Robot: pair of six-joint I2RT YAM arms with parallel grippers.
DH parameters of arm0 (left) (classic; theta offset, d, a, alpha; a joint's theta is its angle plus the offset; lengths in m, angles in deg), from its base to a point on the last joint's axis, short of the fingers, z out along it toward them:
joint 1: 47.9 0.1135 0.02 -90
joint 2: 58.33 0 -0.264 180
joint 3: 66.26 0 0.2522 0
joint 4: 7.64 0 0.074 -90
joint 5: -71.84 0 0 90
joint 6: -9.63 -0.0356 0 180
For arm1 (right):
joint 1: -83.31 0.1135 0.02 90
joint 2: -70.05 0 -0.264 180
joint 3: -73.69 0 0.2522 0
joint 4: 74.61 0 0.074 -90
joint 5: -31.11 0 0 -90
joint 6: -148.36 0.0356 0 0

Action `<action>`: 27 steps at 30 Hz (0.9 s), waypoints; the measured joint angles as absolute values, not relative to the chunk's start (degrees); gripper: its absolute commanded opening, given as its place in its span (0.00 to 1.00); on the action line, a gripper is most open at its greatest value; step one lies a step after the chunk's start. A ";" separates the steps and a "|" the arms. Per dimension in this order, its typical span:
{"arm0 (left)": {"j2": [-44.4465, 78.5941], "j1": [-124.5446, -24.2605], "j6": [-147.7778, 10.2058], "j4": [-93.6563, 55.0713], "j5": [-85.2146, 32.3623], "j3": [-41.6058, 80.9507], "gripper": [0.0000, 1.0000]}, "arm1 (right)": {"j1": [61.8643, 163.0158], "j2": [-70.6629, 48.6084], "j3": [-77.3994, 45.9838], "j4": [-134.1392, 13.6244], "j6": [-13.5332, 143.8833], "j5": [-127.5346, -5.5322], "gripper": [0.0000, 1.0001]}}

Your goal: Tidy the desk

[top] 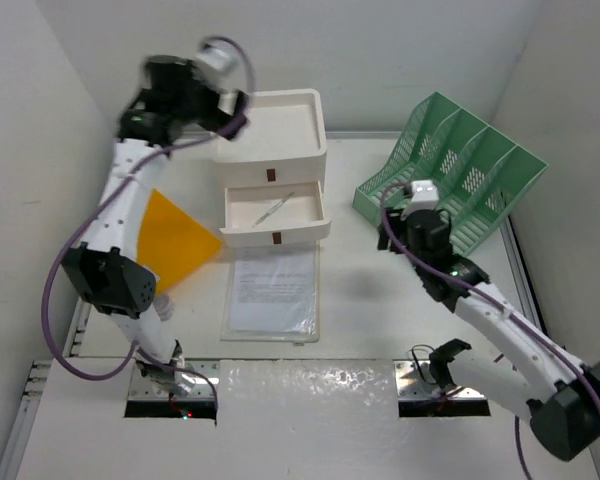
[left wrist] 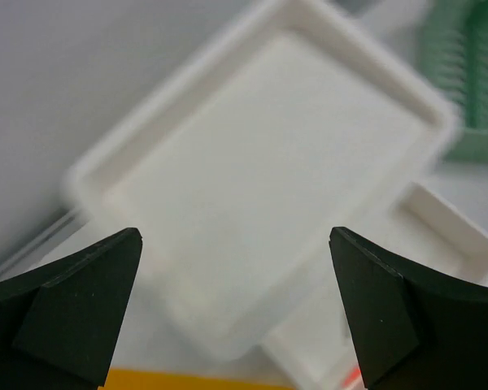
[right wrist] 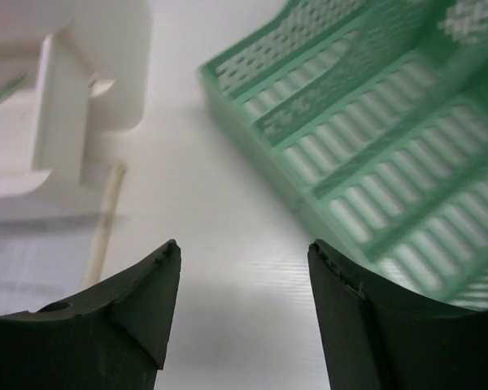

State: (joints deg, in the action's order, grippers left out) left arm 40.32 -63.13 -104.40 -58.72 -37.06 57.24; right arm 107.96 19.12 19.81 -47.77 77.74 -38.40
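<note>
Presently, both jaws open and empty.
Left jaws above white plastic drawer box [top: 275,125]; right jaws near green mesh file rack [top: 460,175].

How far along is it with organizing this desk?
Done: a pen lies in the open drawer. In hand: nothing; the left jaws hang open above the drawer box, the right jaws open beside the green file rack. Left: the orange sheet and the printed page lie on the desk; the drawer is open.

Smooth matt desk [top: 365,330], perhaps plastic
</note>
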 measured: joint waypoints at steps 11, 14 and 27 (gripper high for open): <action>46.53 -44.24 -88.99 -55.11 -44.99 60.86 1.00 | 136.55 -6.74 24.68 -82.46 78.70 -26.58 0.54; 47.88 -45.01 -87.96 -54.41 -46.22 59.16 1.00 | 139.26 -15.33 21.29 -86.81 79.42 -24.72 0.54; 48.30 -45.03 -87.11 -45.58 -45.39 47.53 0.66 | 139.91 -34.67 5.80 -88.16 83.53 -25.81 0.54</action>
State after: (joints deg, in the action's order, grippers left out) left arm 48.30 -45.03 -87.11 -45.58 -45.39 47.53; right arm 139.91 -34.67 5.80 -88.16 83.53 -25.81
